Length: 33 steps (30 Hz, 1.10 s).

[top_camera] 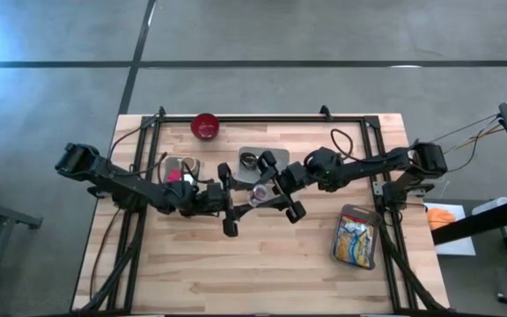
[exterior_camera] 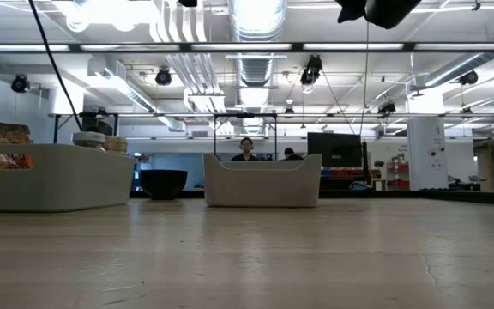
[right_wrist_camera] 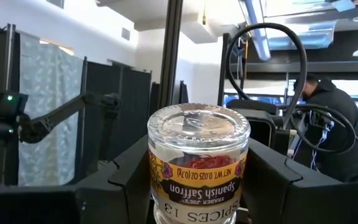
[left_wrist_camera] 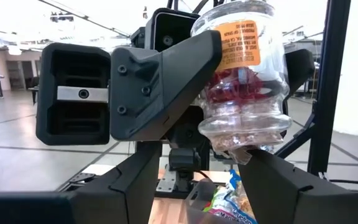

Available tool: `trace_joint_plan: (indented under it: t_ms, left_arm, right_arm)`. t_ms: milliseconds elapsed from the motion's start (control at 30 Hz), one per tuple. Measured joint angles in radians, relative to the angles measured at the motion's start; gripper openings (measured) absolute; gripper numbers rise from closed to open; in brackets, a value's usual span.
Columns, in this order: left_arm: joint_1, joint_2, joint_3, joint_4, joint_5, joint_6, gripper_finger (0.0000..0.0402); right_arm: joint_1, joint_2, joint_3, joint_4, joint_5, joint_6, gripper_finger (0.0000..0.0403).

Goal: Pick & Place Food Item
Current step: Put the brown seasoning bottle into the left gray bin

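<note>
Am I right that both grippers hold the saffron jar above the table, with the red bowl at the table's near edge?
Not quite. The high view shows the red bowl at the far edge, not the near one. And only the right gripper holds the saffron jar, raised above the table.

A clear spice jar (left_wrist_camera: 244,81) with an orange label and red threads inside is clamped between the right gripper's (left_wrist_camera: 185,168) dark fingers (left_wrist_camera: 284,183). Just behind the jar, touching it, stands the right gripper (left_wrist_camera: 160,81), its black finger against the jar's side. Below the jar lies a colourful snack bag (left_wrist_camera: 229,202) in a grey bin.
</note>
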Motion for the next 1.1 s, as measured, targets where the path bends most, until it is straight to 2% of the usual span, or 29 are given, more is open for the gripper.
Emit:
trace_joint_plan:
  t_ms: [133, 267, 367, 533, 633, 867, 1033, 1100]
  left_arm:
    - [-0.007, 0.0, 0.0, 0.017, 0.003, 0.005, 0.0221]
    - [-0.019, 0.0, 0.0, 0.059, 0.007, 0.023, 0.0221]
    - [-0.034, -0.001, 0.0, 0.147, 0.027, 0.099, 0.0221]
    - [-0.045, -0.003, 0.003, 0.252, 0.128, 0.248, 0.0221]
    - [-0.04, -0.002, 0.003, 0.283, 0.13, 0.282, 0.0221]
    - [-0.018, -0.002, 0.005, 0.3, 0.127, 0.282, 0.0221]
    - [-0.018, -0.002, 0.005, 0.299, 0.176, 0.277, 0.0221]
    - [-0.022, -0.002, 0.005, 0.298, 0.179, 0.271, 0.0221]
  right_arm:
    - [0.0, 0.0, 0.007, 0.001, 0.0, -0.032, 0.0185]
    - [0.007, 0.001, 0.006, 0.078, 0.0, -0.04, 0.0185]
    - [0.011, -0.002, 0.006, 0.134, -0.002, -0.07, 0.0185]
    - [0.019, 0.0, 0.006, 0.239, -0.013, -0.132, 0.0185]
    - [0.019, 0.0, 0.036, 0.253, -0.025, -0.16, 0.0185]
    - [0.019, 0.039, 0.141, 0.178, -0.16, -0.185, 0.0185]
    - [0.014, 0.102, 0.224, 0.163, -0.328, -0.138, 0.0185]
    - [0.014, 0.115, 0.252, 0.164, -0.366, -0.122, 0.0185]
